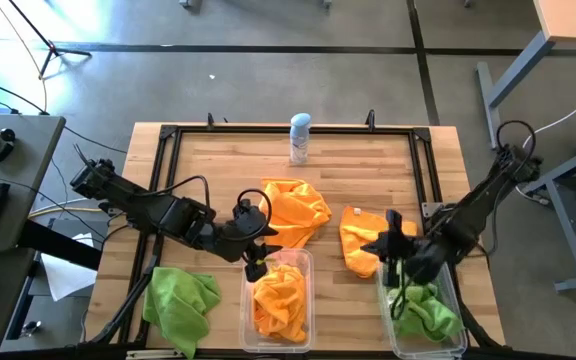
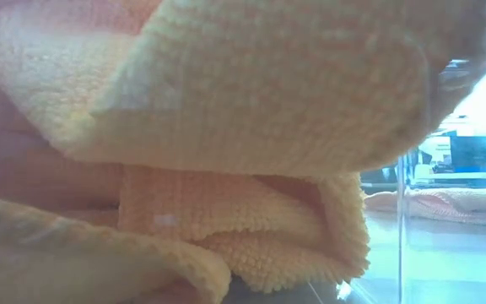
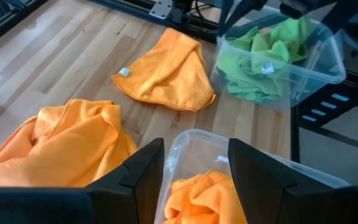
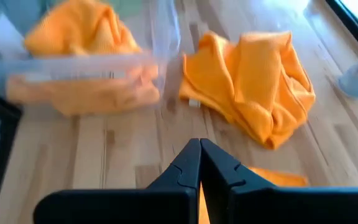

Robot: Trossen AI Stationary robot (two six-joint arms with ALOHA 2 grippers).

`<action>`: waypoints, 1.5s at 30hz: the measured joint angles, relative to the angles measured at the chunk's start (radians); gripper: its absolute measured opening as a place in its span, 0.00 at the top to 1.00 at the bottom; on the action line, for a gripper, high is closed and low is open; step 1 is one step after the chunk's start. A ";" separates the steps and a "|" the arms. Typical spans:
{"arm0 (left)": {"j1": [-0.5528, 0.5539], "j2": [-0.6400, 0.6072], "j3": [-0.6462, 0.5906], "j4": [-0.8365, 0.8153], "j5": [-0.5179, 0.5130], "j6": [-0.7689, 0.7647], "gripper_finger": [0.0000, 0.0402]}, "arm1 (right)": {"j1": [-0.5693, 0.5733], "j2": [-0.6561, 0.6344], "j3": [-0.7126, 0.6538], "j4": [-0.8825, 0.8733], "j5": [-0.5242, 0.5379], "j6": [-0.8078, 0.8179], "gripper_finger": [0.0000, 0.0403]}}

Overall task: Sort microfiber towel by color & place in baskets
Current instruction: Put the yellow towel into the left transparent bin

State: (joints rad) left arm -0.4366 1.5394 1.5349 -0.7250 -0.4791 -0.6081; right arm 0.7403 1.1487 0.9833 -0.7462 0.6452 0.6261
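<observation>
- Middle bin [image 1: 280, 262]: holds an orange towel [image 1: 280, 300]; done.
- Right bin [image 1: 455, 310], just right of the middle bin: holds a green towel [image 1: 423, 310]; done.
- Left: two orange towels on the table, one [image 1: 296, 208] behind the middle bin, one [image 1: 360, 240] between the bins; one green towel [image 1: 180, 300] left of the middle bin.
- Left gripper [image 1: 253, 262] over the middle bin's back rim, fingers spread, empty.
- Right gripper [image 4: 199, 163] over the right bin's back rim, fingers pressed together, nothing held.

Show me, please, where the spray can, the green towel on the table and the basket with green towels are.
spray can [image 1: 300, 138]: high view, body.
green towel [image 1: 180, 300]: high view, middle.
basket with green towels [image 3: 328, 67]: left wrist view, clear wall.
</observation>
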 joint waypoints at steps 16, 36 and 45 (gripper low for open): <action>0.230 0.000 0.000 -0.167 0.174 0.192 0.59 | -0.113 -0.147 -0.156 0.085 -0.008 0.002 0.98; 0.679 0.009 -0.348 0.051 0.476 0.534 0.59 | -0.113 -0.146 -0.157 0.101 0.106 0.002 0.98; 0.712 0.124 -0.409 0.143 0.505 0.534 0.59 | -0.113 -0.146 -0.157 0.112 0.174 0.004 0.98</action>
State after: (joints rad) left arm 0.2756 1.6636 1.1259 -0.5816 0.0257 -0.0738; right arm 0.6277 1.0023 0.8265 -0.6339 0.8193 0.6299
